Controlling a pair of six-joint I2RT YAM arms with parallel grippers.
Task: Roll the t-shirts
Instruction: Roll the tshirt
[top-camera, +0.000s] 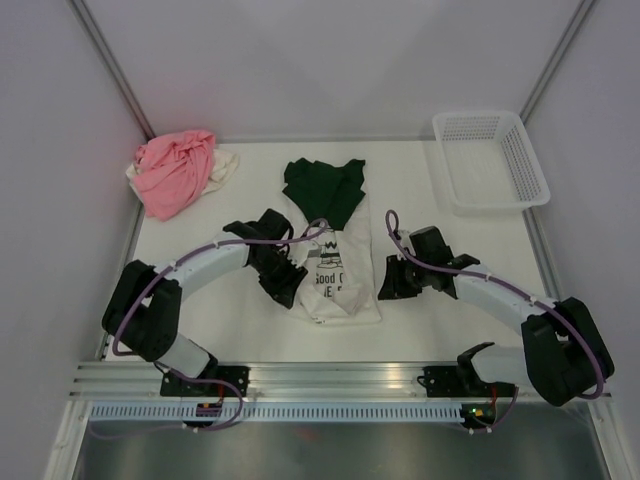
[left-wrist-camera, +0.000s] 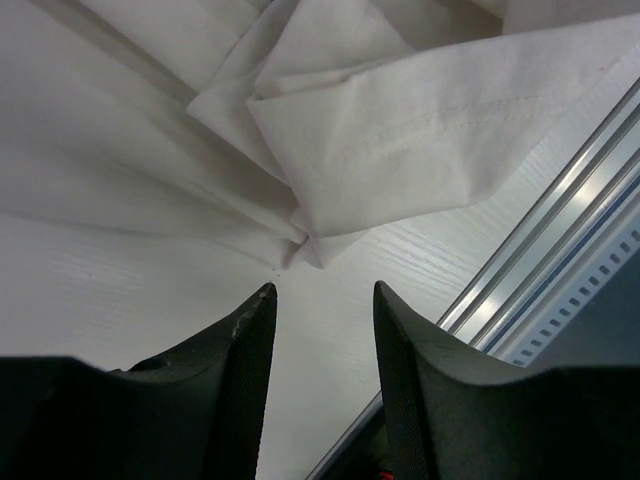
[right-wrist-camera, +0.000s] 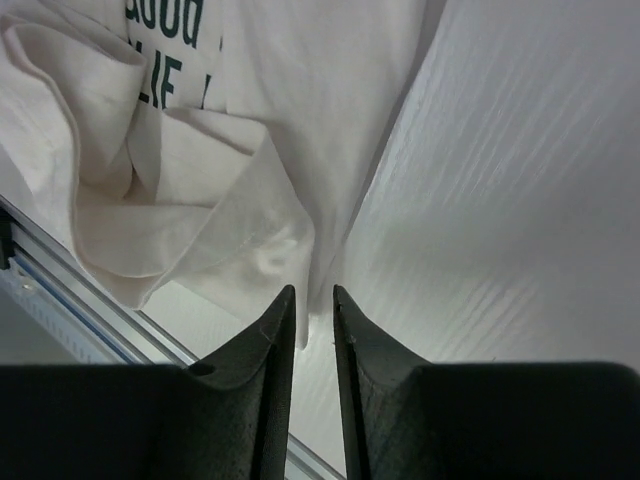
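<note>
The white t-shirt (top-camera: 340, 282) with black lettering lies folded into a long strip at the table's middle, its hem towards me. The dark green t-shirt (top-camera: 325, 185) lies over its far end. My left gripper (top-camera: 290, 285) is at the strip's near left corner. In the left wrist view it (left-wrist-camera: 322, 290) is open and empty, with the white cloth's corner (left-wrist-camera: 312, 245) just ahead of the tips. My right gripper (top-camera: 385, 285) is at the near right corner. In the right wrist view it (right-wrist-camera: 313, 292) is slightly open over the white hem corner (right-wrist-camera: 318, 300). The pink t-shirt (top-camera: 172, 172) and cream t-shirt (top-camera: 226, 165) lie crumpled at the back left.
A white mesh basket (top-camera: 490, 160) stands at the back right. The aluminium rail (top-camera: 330, 380) runs along the table's near edge, close behind the shirt's hem; it also shows in the left wrist view (left-wrist-camera: 560, 210). Walls enclose the left, back and right sides.
</note>
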